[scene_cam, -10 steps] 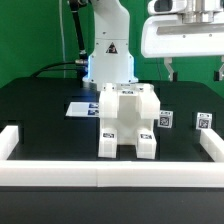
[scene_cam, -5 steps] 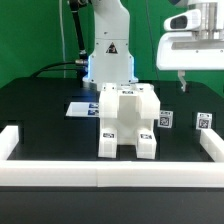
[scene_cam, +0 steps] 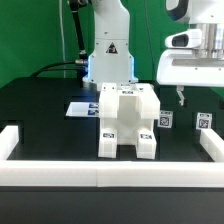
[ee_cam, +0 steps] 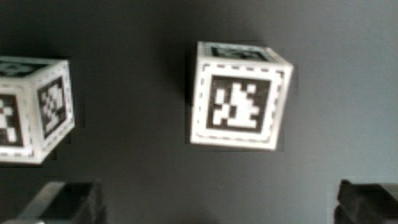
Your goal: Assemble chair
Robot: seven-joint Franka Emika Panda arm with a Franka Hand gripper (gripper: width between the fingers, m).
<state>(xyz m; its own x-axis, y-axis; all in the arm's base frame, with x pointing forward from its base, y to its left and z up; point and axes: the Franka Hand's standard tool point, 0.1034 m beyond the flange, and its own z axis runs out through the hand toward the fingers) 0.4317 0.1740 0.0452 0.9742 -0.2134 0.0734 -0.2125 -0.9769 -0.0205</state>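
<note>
chair (scene_cam: pixel 125 120): part-built, stands mid-bench (scene_cam: pixel 40 110) | jaws: spread fully apart, empty, above a small tagged block (ee_cam: pixel 240 95) at the exterior view's right of the chair | handling: probably light, stiff, smooth plastic, may slip | hold: across two flat opposite sides of the block, not its corners

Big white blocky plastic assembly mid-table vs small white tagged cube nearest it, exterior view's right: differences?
Size: the big white blocky assembly stands far taller and wider than the small white tagged cube. Build: the assembly is several chunky pieces put together; the cube is one piece standing alone. Both are white with black-and-white tags.
</note>
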